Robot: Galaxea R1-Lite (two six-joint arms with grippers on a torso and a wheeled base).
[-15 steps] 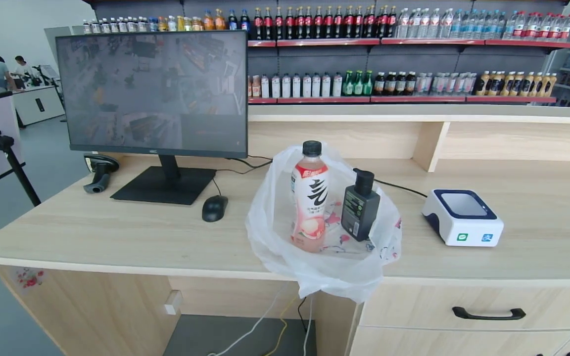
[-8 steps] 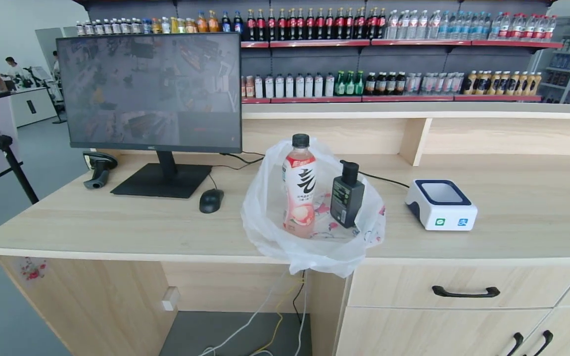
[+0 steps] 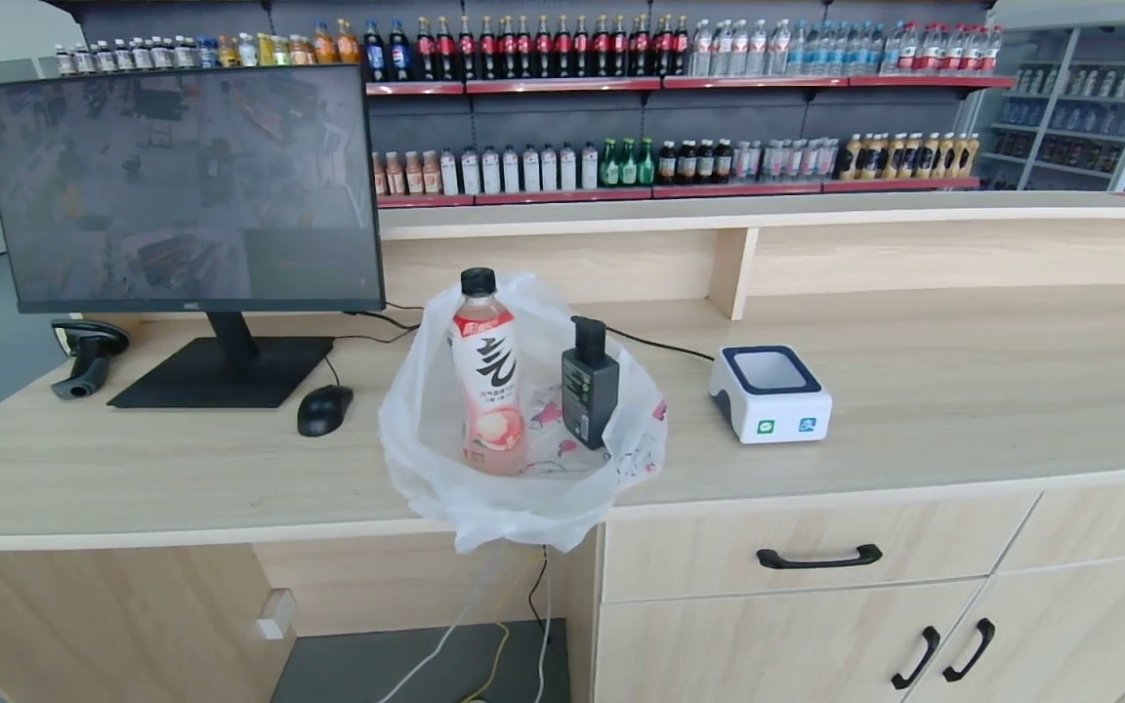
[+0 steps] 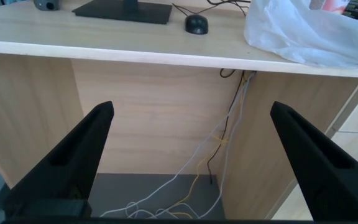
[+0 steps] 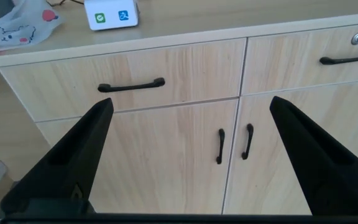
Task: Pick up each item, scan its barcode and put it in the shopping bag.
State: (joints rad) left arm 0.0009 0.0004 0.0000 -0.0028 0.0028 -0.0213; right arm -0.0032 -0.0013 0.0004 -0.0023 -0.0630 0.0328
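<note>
So both my pincers are held at about table height, in front of the worktop. My left pincer is spread wide and faces the gap under the worktop, right beneath the bag, where some cables dangle. My right pincer is spread wide too and faces the drawer fronts below and to the right of the bag. In the bag, the peach drink bottle stands upright, and the dark pump bottle stands just beside it on the right. The white scanner box sits right of the bag, not touching it. The mouse sits left of the bag.
</note>
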